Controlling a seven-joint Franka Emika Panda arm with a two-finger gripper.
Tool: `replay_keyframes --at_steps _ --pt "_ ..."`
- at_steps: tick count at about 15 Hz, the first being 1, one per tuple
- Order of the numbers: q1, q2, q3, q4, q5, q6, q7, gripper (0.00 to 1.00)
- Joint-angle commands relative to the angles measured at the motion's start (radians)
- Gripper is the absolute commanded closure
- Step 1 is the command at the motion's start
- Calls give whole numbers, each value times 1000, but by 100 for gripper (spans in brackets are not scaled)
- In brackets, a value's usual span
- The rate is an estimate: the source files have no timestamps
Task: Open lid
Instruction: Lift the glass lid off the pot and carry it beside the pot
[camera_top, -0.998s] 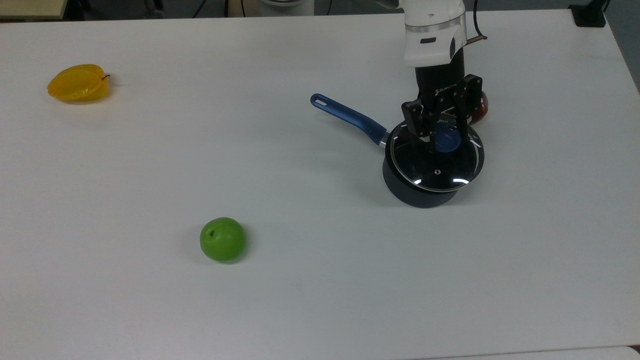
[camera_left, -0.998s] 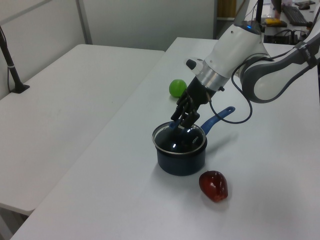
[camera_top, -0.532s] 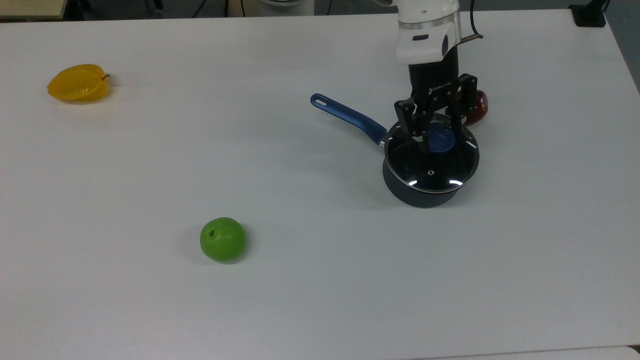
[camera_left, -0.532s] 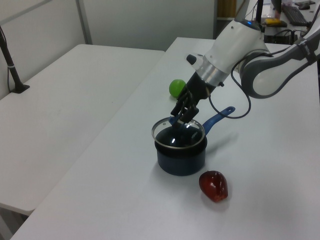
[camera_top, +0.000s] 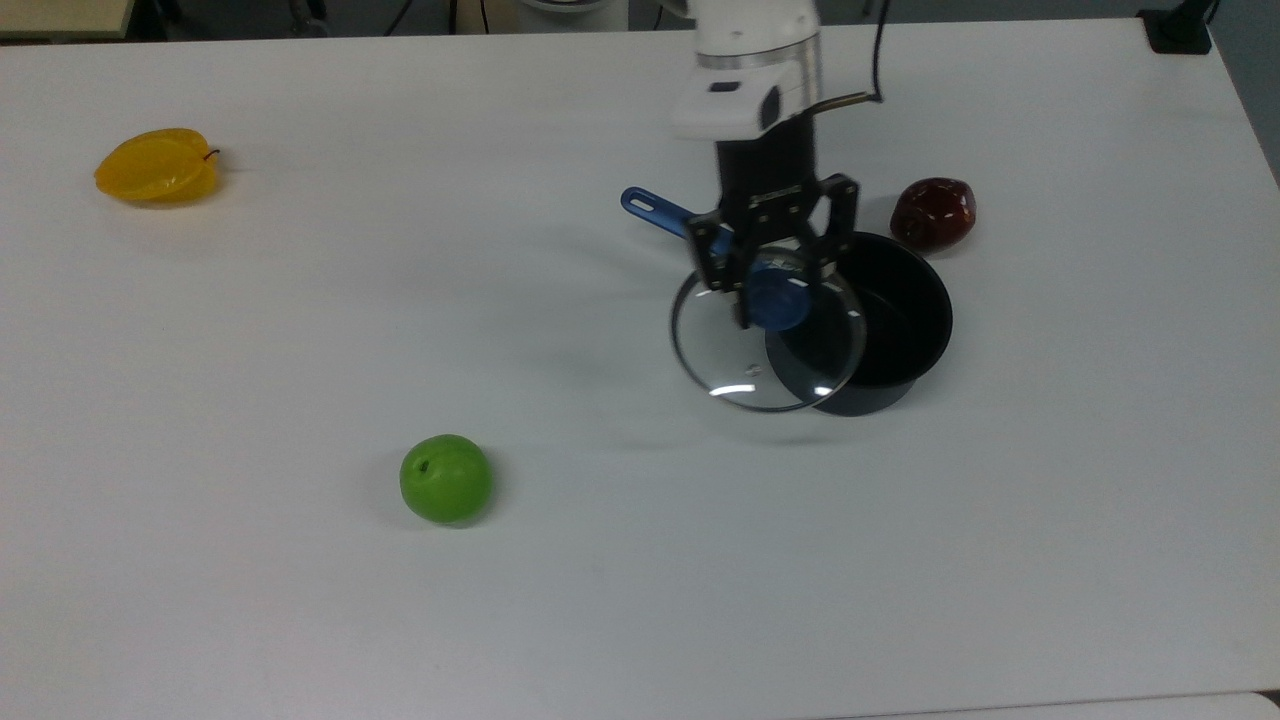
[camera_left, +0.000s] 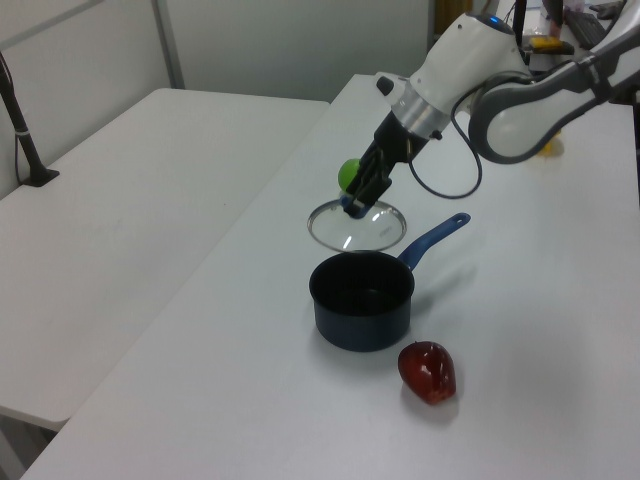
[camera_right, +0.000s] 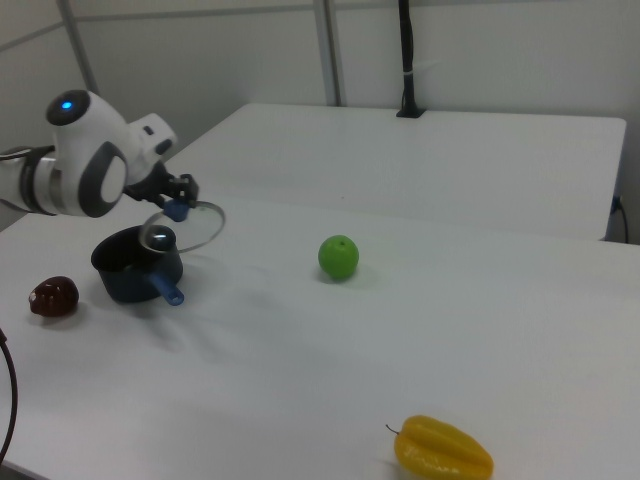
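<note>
Since a second ago we have lifted the lid (camera_top: 760, 345) off the saucepan (camera_top: 880, 330) and carried it toward the top view's left; our gripper (camera_top: 775, 285), angled down from the arm, hangs above the tabletop (camera_top: 300, 320), fingers clamped on the blue knob (camera_top: 780, 300).

A dark saucepan (camera_top: 880, 330) with a blue handle (camera_left: 432, 238) stands open on the white surface (camera_top: 300, 330), its inside black and bare as far as can be seen. Taking the saucepan as the landmark: a dark red fruit (camera_top: 933, 213) lies just beside its rim, toward the top view's upper right; in the left view it sits in front of the pan. A green apple (camera_top: 446, 478) rests well apart from the saucepan, toward the top view's lower left. A yellow starfruit (camera_top: 157, 165) lies farther still, toward the top view's upper left, near the surface's edge.
</note>
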Motion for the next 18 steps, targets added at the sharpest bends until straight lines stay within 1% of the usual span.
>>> replay_keyframes --at_steps 1,3,6,11,13,16,18 --pt "-76 -24 -7 -8 0 -33 -1 47" --pt "-109 -25 -11 -17 0 -33 -3 46" --pt "-171 -32 -11 -55 0 -33 -15 46" --pt "-237 -35 -11 -124 0 -23 -37 45" --pt "-261 -30 -11 -138 0 -20 -69 45" --pt "-271 -15 -11 -149 0 -14 -72 45" --pt "-271 13 -10 -149 0 24 -72 45"
